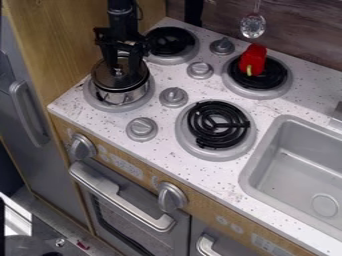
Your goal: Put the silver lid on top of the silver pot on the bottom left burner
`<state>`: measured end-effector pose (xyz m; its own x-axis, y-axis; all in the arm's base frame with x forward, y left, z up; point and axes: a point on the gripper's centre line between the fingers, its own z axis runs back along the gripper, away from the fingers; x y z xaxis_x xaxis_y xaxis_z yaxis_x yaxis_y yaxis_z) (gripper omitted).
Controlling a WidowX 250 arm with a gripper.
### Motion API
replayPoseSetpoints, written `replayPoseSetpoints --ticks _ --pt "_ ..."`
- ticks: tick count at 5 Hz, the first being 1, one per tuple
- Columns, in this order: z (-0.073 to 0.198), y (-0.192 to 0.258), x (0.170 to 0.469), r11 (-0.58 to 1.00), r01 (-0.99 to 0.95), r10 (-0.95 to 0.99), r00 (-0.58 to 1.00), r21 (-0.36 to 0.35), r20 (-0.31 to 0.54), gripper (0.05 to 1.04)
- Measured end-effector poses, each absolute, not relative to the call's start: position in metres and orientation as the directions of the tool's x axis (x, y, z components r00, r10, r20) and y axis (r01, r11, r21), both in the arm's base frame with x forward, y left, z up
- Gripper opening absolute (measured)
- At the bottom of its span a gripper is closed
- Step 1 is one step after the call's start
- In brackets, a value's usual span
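Lid (105, 75) lay on the pot (124, 97), over on the bottom left burner (97, 102). Nearest me was the oven (137, 227), its long handle (120, 196) slanting across, with two big knobs on the wooden front. Up on the speckled counter (200, 172), the sink (272, 142) sat at the right, near the front right coil (217, 126). The gripper (121, 68) hung straight down over the lid, fingers spread, the lid's little knob (119, 71) between them. Farther back, a red pepper (252, 57) leaned on the back right coil (274, 77).
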<state>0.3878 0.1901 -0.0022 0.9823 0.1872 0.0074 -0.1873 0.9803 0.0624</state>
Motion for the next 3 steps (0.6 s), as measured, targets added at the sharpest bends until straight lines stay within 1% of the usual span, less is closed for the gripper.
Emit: replayPoseSetpoints --ticks 1,2,3 --pt "0.019 0.193 0.393 0.987 -0.145 0.144 0.989 0.068 0.021 0.999" --pt "0.043 0.190 0.393 0.995 -0.075 0.074 0.997 0.058 0.024 0.998" --pt "0.045 0.185 0.392 1.000 0.010 -0.010 1.000 0.030 0.012 0.998"
